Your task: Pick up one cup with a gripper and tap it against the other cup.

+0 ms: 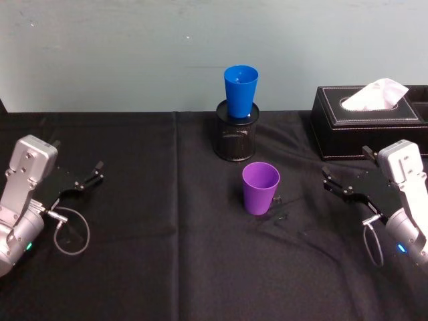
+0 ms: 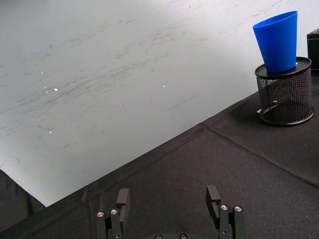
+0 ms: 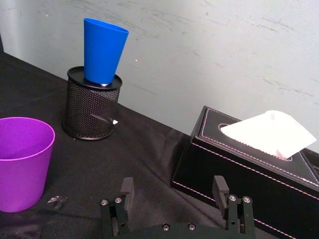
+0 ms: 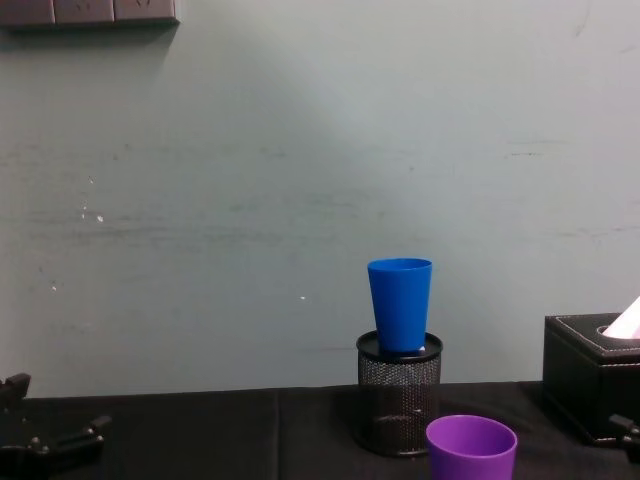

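Right gripper [image 3: 173, 191]: low over the tabletop [image 1: 154, 267] at its right side, jaws released and empty. Judged ready for an approach, with nothing grasped yet.

Left gripper [image 2: 168, 198]: low at the opposite side, jaws likewise released and empty. Only bare cloth lies directly ahead of it, and it is judged idle.

Purple cup [image 1: 260, 188]: upright on the cloth, mouth up, between the two sets of jaws and nearer the right ones. It sits ahead of the right jaws and off to their inner side. It touches nothing else, so its tapered wall is open to a side grasp. This is the likelier cup to lift, since it stands free and low.

Black mesh pen holder [image 1: 235, 140]: beyond the purple cup, farther from both sets of jaws, and apart from that cup.

Blue cup [image 3: 103, 50]: upright on top of the pen holder, mouth up, well above the level of the jaws. Being perched and narrow, it is judged easy to topple. The tap calls for raising the purple cup to that height and making light contact.

Tissue box [image 3: 249, 164]: just beyond the right jaws on their outer side, clear of the route to the cups.
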You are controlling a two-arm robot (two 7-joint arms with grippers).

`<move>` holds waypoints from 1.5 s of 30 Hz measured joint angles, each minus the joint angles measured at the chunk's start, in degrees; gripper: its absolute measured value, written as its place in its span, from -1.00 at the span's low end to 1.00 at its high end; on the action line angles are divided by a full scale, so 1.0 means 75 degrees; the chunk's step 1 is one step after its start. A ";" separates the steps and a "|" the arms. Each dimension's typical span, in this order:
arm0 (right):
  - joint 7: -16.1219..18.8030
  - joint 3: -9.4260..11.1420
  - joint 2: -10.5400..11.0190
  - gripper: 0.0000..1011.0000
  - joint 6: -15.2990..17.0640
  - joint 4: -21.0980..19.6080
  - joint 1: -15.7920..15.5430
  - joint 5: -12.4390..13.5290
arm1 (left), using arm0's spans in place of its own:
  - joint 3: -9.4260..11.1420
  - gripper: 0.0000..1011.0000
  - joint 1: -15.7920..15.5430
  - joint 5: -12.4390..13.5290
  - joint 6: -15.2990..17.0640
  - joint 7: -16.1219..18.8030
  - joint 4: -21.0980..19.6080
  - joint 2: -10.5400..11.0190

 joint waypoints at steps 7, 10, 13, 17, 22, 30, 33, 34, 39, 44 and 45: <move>0.0000 0.0000 0.0000 0.98 0.0000 0.0000 0.0000 0.0000 | 0.0000 0.98 0.0000 0.0000 0.0000 0.0000 0.0000 0.0000; 0.0000 0.0000 0.0000 0.98 0.0000 0.0000 0.0000 0.0000 | 0.0000 0.98 0.0000 0.0000 0.0000 0.0000 0.0000 0.0000; 0.0001 0.0001 0.0000 0.98 0.0000 0.0000 0.0000 -0.0001 | 0.0000 0.98 0.0000 0.0000 0.0000 0.0000 0.0000 0.0000; 0.0149 0.0036 0.0033 0.98 -0.0103 -0.0052 -0.0053 -0.0071 | 0.0000 0.98 0.0000 -0.0001 0.0000 0.0000 0.0000 0.0000; 0.0797 0.0083 0.0204 0.98 -0.0190 -0.0256 -0.0151 0.0078 | 0.0000 0.98 -0.0001 0.0000 0.0000 0.0000 0.0000 0.0000; 0.2182 0.0099 0.0414 0.98 0.0165 -0.0526 -0.0150 0.0779 | 0.0000 0.98 0.0000 0.0000 0.0000 0.0000 0.0000 0.0000; 0.2743 0.0073 0.0428 0.98 0.0365 -0.0548 -0.0097 0.1077 | 0.0000 0.98 0.0000 -0.0001 0.0000 0.0000 0.0000 0.0000; 0.2999 0.0062 0.0427 0.98 0.0459 -0.0554 -0.0074 0.1212 | 0.0000 0.98 0.0000 0.0000 0.0000 0.0000 0.0000 0.0000; 0.3619 0.0042 0.0315 0.98 0.0699 -0.0509 0.0023 0.1570 | 0.0000 0.98 0.0000 0.0000 0.0000 0.0000 0.0000 0.0000; 0.4027 0.0038 0.0080 0.98 0.0846 -0.0314 0.0176 0.1801 | 0.0000 0.98 0.0000 0.0000 0.0000 0.0000 0.0000 0.0000; 0.4090 0.0034 -0.0009 0.98 0.0877 -0.0235 0.0235 0.1824 | 0.0000 0.98 0.0000 0.0000 0.0000 0.0000 0.0000 0.0000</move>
